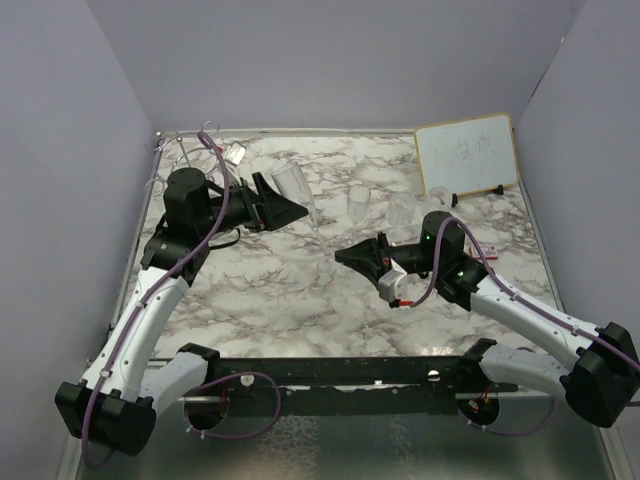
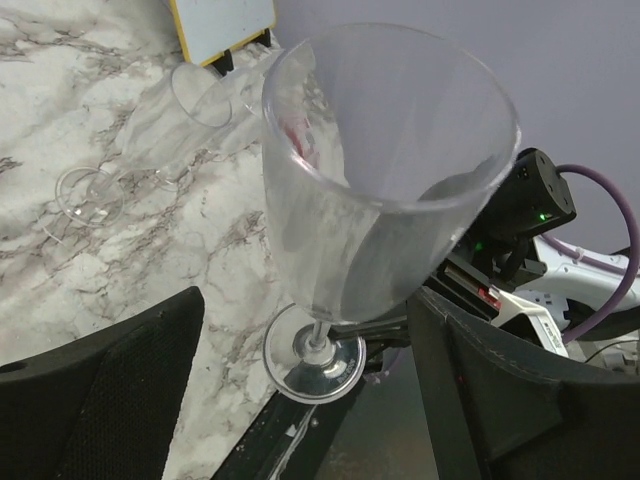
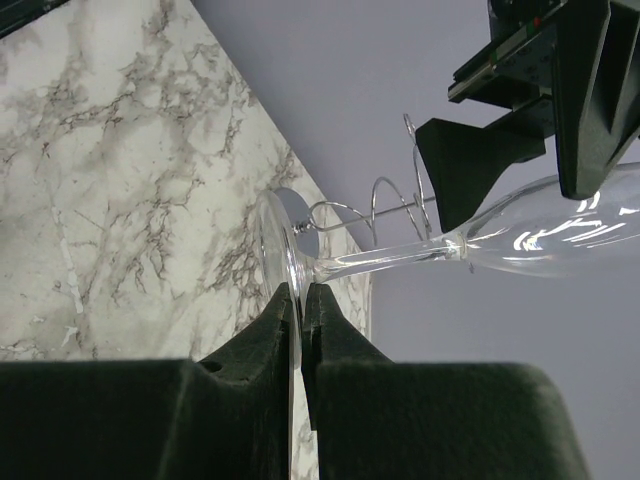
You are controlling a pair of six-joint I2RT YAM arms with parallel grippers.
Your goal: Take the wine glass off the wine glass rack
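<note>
A clear wine glass [image 1: 292,183] hangs tilted in the air between my two grippers, apart from the rack. My right gripper [image 1: 340,256] is shut on the rim of its round foot [image 3: 272,240], seen in the right wrist view [image 3: 302,290]. My left gripper [image 1: 285,197] is open, its fingers [image 3: 470,170] wide on either side of the bowl [image 2: 390,170]. The chrome wire wine glass rack [image 1: 200,140] stands at the far left corner; its curled arms [image 3: 395,200] show behind the stem.
Several other clear glasses [image 1: 355,205] stand mid-table towards the back, also visible in the left wrist view [image 2: 180,110]. A small whiteboard [image 1: 467,152] leans at the back right. Purple walls close in the left, back and right sides.
</note>
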